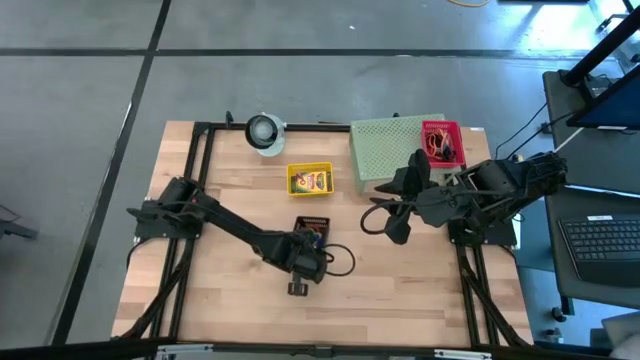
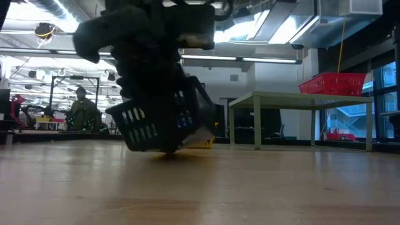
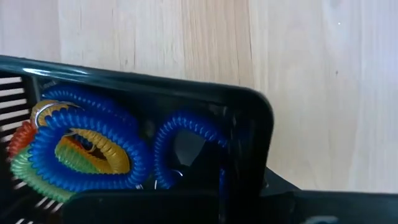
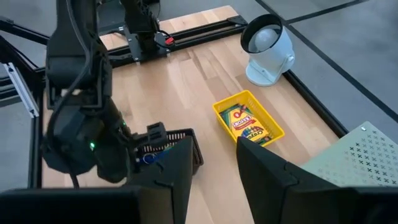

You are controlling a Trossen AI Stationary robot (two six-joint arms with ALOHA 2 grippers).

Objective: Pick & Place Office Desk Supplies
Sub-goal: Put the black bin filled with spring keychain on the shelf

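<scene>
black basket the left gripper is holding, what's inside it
Inside the black basket lie coiled bands: blue, yellow, green and red-orange, plus a second blue loop. The left gripper is shut on its wall, which covers the basket's floor and anything beneath the coils.

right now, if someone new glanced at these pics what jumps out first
Probably the left gripper, shut on the rim of a small black basket mid-table, tipping it; coiled bands in blue, yellow, red and green fill it. Next, the yellow tray of crayon boxes beyond it, near the pale green perforated stand.
</scene>
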